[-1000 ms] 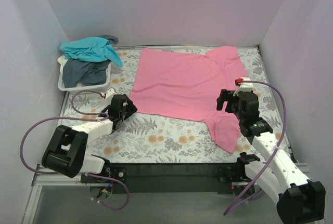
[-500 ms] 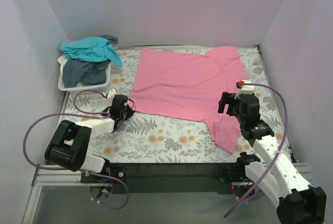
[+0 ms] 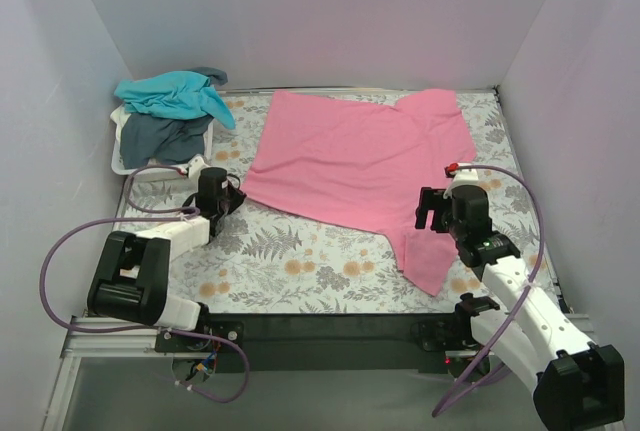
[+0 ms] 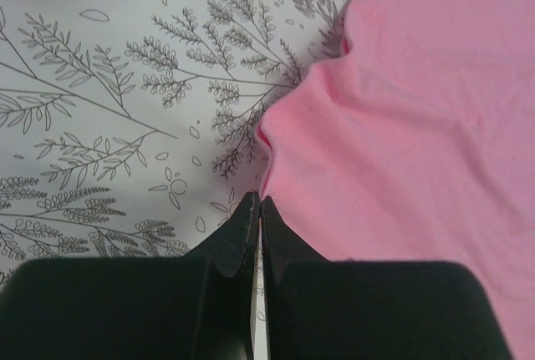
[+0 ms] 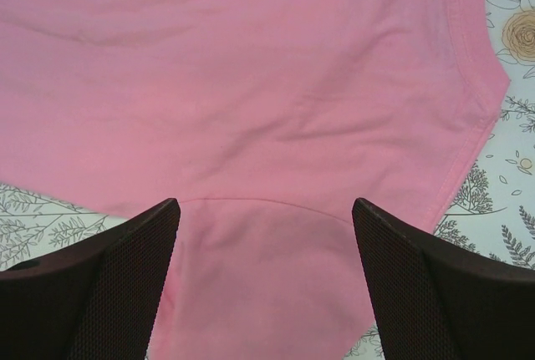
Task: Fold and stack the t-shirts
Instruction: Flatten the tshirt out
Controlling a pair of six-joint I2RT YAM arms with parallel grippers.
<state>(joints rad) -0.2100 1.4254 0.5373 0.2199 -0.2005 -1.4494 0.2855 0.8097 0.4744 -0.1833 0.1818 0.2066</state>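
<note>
The pink t-shirt lies spread across the flowered table, one sleeve trailing toward the near edge. My left gripper sits low at the shirt's near-left corner. In the left wrist view it is shut on that corner's edge, and the pink cloth puckers toward the tips. My right gripper hovers open over the sleeve seam. Its fingers stand wide apart over pink fabric, gripping nothing. The teal t-shirt drapes over the basket, and the grey-blue one lies inside it.
The white basket stands at the far left against the wall, just behind my left gripper. Walls close in the table on the left, back and right. Bare flowered tablecloth stretches along the near edge.
My left gripper has shut on the shirt's near-left corner and drawn it back toward the basket. The right gripper has shifted slightly left and nearer, staying open.
</note>
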